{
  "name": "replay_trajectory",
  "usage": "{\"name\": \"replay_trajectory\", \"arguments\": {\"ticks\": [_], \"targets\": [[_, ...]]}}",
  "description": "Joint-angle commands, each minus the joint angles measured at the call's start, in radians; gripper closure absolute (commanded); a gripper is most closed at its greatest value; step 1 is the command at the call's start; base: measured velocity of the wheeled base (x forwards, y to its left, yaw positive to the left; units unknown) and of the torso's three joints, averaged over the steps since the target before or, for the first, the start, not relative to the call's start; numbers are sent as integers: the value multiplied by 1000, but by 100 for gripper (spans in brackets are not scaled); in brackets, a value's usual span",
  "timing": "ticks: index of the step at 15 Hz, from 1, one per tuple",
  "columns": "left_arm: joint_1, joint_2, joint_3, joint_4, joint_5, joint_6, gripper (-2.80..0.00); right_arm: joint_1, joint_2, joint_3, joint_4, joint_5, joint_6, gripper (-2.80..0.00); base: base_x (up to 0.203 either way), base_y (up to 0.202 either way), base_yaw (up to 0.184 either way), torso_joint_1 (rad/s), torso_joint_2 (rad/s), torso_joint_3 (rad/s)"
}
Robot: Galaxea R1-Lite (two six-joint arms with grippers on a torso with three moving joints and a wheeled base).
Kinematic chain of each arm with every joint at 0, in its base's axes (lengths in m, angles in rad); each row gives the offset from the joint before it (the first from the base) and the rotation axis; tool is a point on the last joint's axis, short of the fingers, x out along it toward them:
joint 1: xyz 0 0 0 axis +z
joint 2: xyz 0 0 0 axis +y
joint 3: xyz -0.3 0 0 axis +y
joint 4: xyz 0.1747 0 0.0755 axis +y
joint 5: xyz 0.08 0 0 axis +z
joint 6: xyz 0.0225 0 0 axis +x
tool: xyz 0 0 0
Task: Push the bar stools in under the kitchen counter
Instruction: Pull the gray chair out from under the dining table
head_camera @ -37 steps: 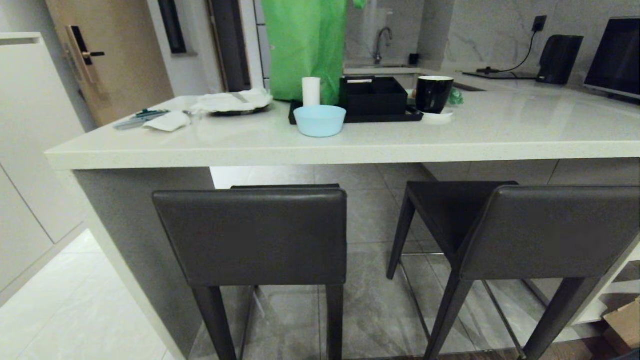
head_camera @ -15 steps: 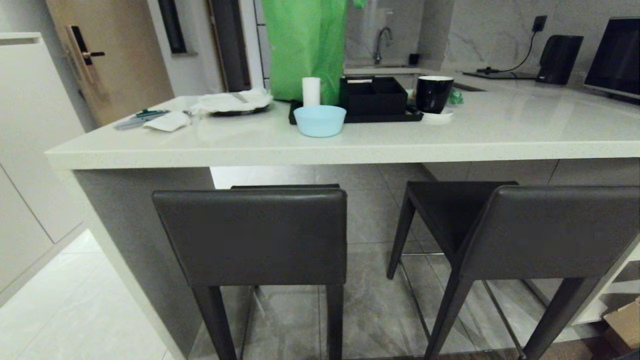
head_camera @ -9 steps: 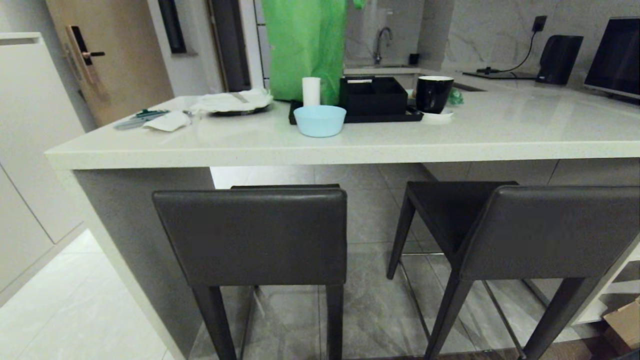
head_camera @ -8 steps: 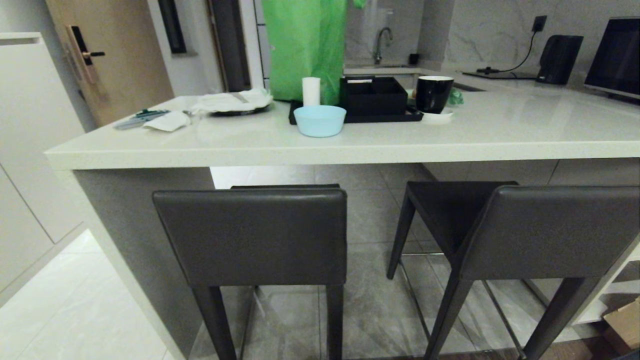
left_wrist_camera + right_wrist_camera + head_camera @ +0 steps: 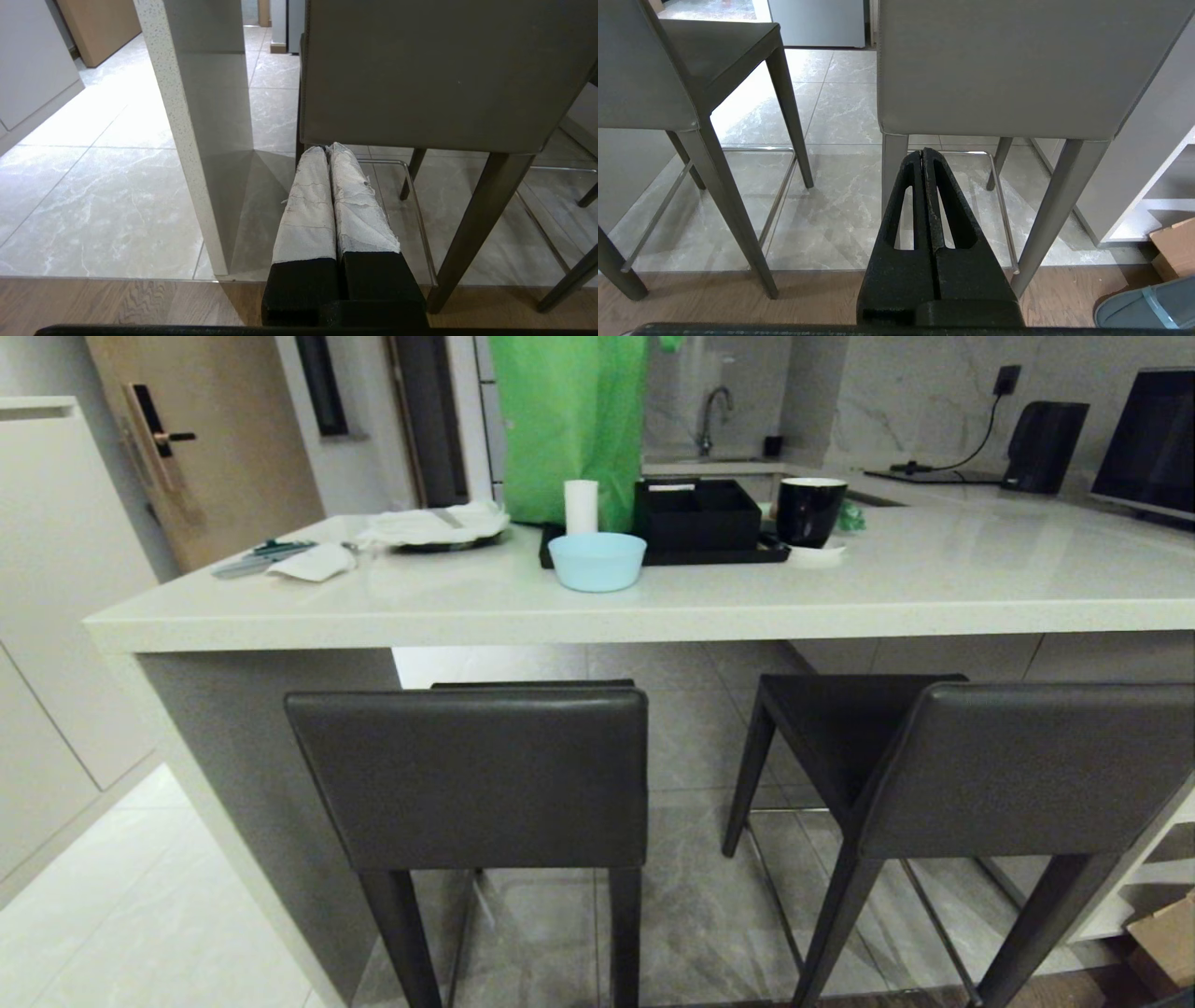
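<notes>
Neither of the bar stools (image 5: 485, 775) is under the kitchen counter (image 5: 653, 607) yet; left gripper (image 5: 327, 149) and right gripper (image 5: 923, 151) pressed together, empty, short of the backrests.

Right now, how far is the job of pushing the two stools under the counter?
Nothing looks done yet. The left stool and the right stool both stand with their backrests out in front of the counter edge, both square to it. In hand: nothing; the left tool and right tool are shut and low behind the backrests, not touching. Both pushes are left.
</notes>
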Motion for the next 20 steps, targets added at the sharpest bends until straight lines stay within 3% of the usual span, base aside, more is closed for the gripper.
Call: {"name": "replay_trajectory", "arguments": {"ticks": [1,5,7,8,11,14,16,18,20], "targets": [[-2,0,2,0,-1,-1,0,0,0,0,1,0,-2,0,0,0,0,0,0,0],[-1,0,2,0,0,-3,0,0,-1,0,1,5,-11,0,0,0,0,0,0,0],[-1,0,-15,2,4,2,0,-1,0,-2,13,15,-95,0,0,0,0,0,0,0],[-1,0,-65,24,14,-14,0,-1,4,-19,32,19,-103,0,0,0,0,0,0,0],[-2,45,-345,292,-19,-52,0,-2,171,-173,56,31,-91,0,0,0,0,0,0,0],[-45,324,-394,174,-35,-76,0,-5,460,-312,35,114,-98,0,0,0,0,0,0,0],[-144,508,-400,70,-34,-76,0,8,621,-372,-13,183,-101,0,0,0,0,0,0,0],[-229,627,-411,10,-32,-66,0,72,710,-415,-46,231,-99,0,0,0,0,0,0,0],[-208,703,-495,-12,-28,-59,0,100,721,-423,-56,243,-65,0,0,0,0,0,0,0]]}}
